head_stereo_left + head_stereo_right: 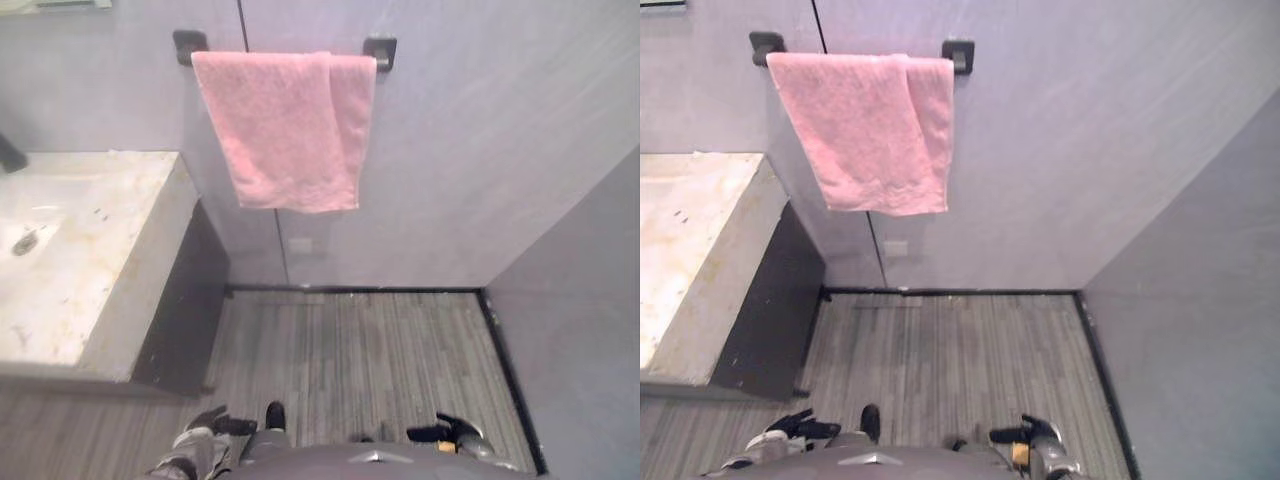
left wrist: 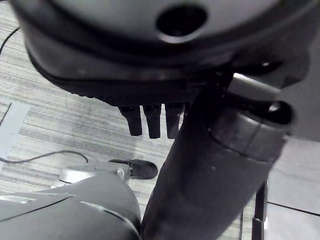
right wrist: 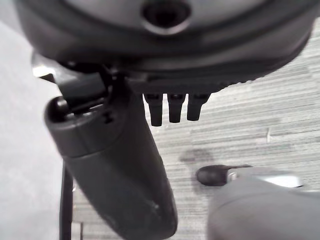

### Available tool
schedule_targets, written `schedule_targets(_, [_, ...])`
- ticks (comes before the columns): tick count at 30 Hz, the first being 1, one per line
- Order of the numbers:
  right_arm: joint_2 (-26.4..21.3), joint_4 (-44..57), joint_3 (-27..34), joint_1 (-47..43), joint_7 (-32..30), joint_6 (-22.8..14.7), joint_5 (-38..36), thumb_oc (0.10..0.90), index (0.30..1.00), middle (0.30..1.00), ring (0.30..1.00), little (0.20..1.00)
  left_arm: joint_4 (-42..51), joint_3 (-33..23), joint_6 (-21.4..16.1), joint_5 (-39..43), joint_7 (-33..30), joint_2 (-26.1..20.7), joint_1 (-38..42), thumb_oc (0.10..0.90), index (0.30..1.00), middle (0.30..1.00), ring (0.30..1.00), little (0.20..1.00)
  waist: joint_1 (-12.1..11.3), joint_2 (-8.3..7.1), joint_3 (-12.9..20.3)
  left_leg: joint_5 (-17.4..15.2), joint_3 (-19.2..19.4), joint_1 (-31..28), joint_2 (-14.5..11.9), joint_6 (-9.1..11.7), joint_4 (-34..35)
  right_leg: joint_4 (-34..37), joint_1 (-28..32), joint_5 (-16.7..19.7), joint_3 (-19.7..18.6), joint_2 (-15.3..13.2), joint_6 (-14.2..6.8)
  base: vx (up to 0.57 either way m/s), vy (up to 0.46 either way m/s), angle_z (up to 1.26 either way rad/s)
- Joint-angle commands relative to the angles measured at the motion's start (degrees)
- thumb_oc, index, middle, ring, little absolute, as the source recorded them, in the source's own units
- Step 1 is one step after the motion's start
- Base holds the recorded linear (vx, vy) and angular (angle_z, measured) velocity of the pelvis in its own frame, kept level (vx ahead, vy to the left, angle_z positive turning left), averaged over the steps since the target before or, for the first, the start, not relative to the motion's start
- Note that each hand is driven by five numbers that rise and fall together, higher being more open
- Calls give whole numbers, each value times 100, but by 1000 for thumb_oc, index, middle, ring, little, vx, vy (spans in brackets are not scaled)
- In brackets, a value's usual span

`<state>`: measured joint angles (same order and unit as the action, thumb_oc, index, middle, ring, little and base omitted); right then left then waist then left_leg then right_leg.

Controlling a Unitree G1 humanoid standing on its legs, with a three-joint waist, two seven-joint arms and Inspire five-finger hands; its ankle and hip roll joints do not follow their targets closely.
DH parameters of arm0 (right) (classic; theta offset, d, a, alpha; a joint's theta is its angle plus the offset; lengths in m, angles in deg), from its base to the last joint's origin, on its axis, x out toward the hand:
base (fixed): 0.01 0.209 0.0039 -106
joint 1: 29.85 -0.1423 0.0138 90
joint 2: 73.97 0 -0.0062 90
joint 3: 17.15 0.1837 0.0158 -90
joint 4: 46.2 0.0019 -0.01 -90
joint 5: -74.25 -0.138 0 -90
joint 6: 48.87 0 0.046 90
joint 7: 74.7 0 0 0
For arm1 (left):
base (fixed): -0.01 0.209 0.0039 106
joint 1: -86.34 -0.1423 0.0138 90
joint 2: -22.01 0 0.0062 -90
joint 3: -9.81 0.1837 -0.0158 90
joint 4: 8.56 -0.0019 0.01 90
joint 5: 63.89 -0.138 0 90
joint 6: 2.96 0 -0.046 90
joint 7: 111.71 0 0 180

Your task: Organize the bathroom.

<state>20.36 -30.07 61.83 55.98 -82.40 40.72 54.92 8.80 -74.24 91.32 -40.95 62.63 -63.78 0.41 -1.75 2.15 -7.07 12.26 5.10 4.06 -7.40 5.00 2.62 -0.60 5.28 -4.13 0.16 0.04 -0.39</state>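
Both my hands hang low and hold nothing; the pink towel hangs on its wall bar.

My left hand [image 2: 200, 165] has its fingers [image 2: 152, 120] straight and released, pointing down over the striped floor [image 2: 55, 115], thumb jutting beside them. My right hand [image 3: 115, 165] is the same: fingers [image 3: 175, 107] straight, nothing between them and the thumb, floor below. From my head both hands sit at the bottom edge, left [image 1: 215, 425] and right [image 1: 445, 432], well apart from everything else. Up on the grey wall [image 1: 480, 150], the pink towel [image 1: 285, 130] is draped over a dark towel bar [image 1: 380, 50], folded double with one edge overlapping. To my left stands the pale stone bench [image 1: 90, 250] with a sink [image 1: 25, 240] sunk in it, on a dark cabinet [image 1: 185, 300].
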Motion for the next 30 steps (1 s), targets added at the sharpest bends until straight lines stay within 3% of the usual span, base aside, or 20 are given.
schedule_targets(1, [-46, 199, 25, -117, 22, 59, -78, 800, 900, 900, 900, 900, -359, 212, 173, -585, -71, -71, -30, 800, 900, 900, 900, 900, 101, -271, -239, -250, 442, 537, 271, -244, -101, 288, 376, 182, 27, 13, -212, -354, -29, 59])
schedule_targets(2, [-84, 216, 53, -47, 26, 64, -41, 800, 900, 900, 900, 900, -371, 171, 145, -680, -51, -29, -44, 800, 900, 900, 900, 900, 165, -287, -273, -344, 734, 567, 218, -232, -354, 410, 358, 272, 279, -31, -187, -267, -16, 54])
schedule_targets(4, [-106, 195, 76, -20, 37, 79, 17, 800, 900, 900, 900, 900, -397, 145, 58, -621, -69, 19, -107, 800, 900, 900, 900, 900, 198, -349, -273, -586, 816, 501, 242, -281, -707, 492, 282, 380, 526, -147, -164, -312, 8, 49])
schedule_targets(6, [-135, 154, 61, -55, 75, 164, 211, 800, 900, 900, 900, 900, -410, 58, -37, -499, -114, 45, -176, 800, 900, 900, 900, 900, 233, -510, -260, -1084, 736, 325, 333, -403, -1375, 515, 114, 553, 725, -358, -129, -378, 29, 63])
schedule_targets(8, [-137, 83, 32, -79, 56, 240, 190, 800, 900, 900, 900, 900, -411, 0, -77, -479, -104, 2, -178, 800, 900, 900, 900, 900, 300, -642, -181, -1380, 516, -41, 423, -471, -1853, 499, -75, 747, 834, -524, -137, -338, 70, 60])
schedule_targets(11, [-178, 46, 69, -65, 63, 412, 125, 800, 900, 900, 900, 900, -367, -136, 90, -266, -130, -34, -115, 800, 900, 900, 900, 900, 450, -602, 43, -1354, 122, -797, 218, -236, -2141, 550, -355, 901, 1025, -601, -90, -307, 147, 71])
schedule_targets(12, [-182, 46, 67, -64, 63, 412, 125, 800, 900, 900, 900, 900, -365, -135, 91, -264, -131, -31, -117, 800, 900, 900, 900, 900, 460, -584, 35, -1373, 108, -804, 199, -227, -2156, 549, -337, 893, 1038, -583, -86, -226, 211, 68])
schedule_targets(14, [-171, 84, 98, -46, 40, 421, 144, 800, 900, 900, 900, 900, -374, -174, 88, -324, -118, -28, -92, 800, 900, 900, 900, 900, 566, -446, 224, -1271, -54, -1312, -9, -19, -1699, 545, -575, 1018, 1132, -647, -139, -297, 334, 79])
schedule_targets(16, [-173, 106, 111, -42, 26, 412, 112, 800, 900, 900, 900, 900, -376, -143, 58, -318, -121, -10, -94, 800, 900, 900, 900, 900, 606, -356, 282, -1297, -101, -1566, -95, 50, -1393, 505, -702, 1095, 1198, -704, -207, -258, 306, 60])
schedule_targets(18, [-190, 150, 128, -89, -60, 419, 127, 800, 900, 900, 900, 900, -358, -61, -1, -398, -75, 12, -74, 800, 900, 900, 900, 900, 663, -284, 322, -1847, -204, -1960, 82, -11, -576, 392, -1069, 1417, 1222, -996, -494, -248, 347, 73])
schedule_targets(19, [-193, 148, 129, -95, -63, 422, 121, 800, 900, 900, 900, 900, -357, -52, -7, -408, -76, 17, -74, 800, 900, 900, 900, 900, 660, -278, 317, -1895, -195, -1989, 97, -26, -521, 384, -1090, 1441, 1229, -1016, -518, -204, 310, 89])
schedule_targets(20, [-195, 138, 131, -146, -100, 413, 132, 800, 900, 900, 900, 900, -351, 22, -7, -447, -74, 27, -82, 800, 900, 900, 900, 900, 664, -269, 295, -2136, -203, -2099, 222, -104, -256, 337, -1252, 1641, 1277, -1193, -685, -187, 285, 58])
schedule_targets(22, [-188, 156, 148, -200, -165, 414, 59, 800, 900, 900, 900, 900, -359, 99, -42, -488, -11, -18, -107, 800, 900, 900, 900, 900, 654, -283, 233, -2242, -289, -2104, 396, -226, -155, 341, -1395, 1868, 1246, -1383, -873, -246, 372, 40])
schedule_targets(27, [-199, 203, 189, -229, -213, 336, 148, 800, 900, 900, 900, 900, -343, 341, -79, -697, -10, -108, -142, 800, 900, 900, 900, 900, 672, -261, 30, -2245, -464, -2034, 709, -454, 22, 400, -1625, 2012, 1041, -1499, -917, -196, 296, 16])
schedule_targets(29, [-148, 179, 104, -186, -197, 331, 335, 800, 900, 900, 900, 900, -327, 373, -90, -626, -8, -177, -109, 800, 900, 900, 900, 900, 678, -282, -113, -2163, -421, -1883, 827, -592, -83, -286, -1708, 1838, 865, -1392, -764, -310, 309, 14])
schedule_targets(30, [-148, 179, 104, -186, -197, 331, 335, 800, 900, 900, 900, 900, -327, 373, -90, -626, -8, -177, -109, 800, 900, 900, 900, 900, 678, -282, -113, -2163, -421, -1883, 827, -592, -83, -286, -1708, 1838, 865, -1392, -764, -193, 156, 20])
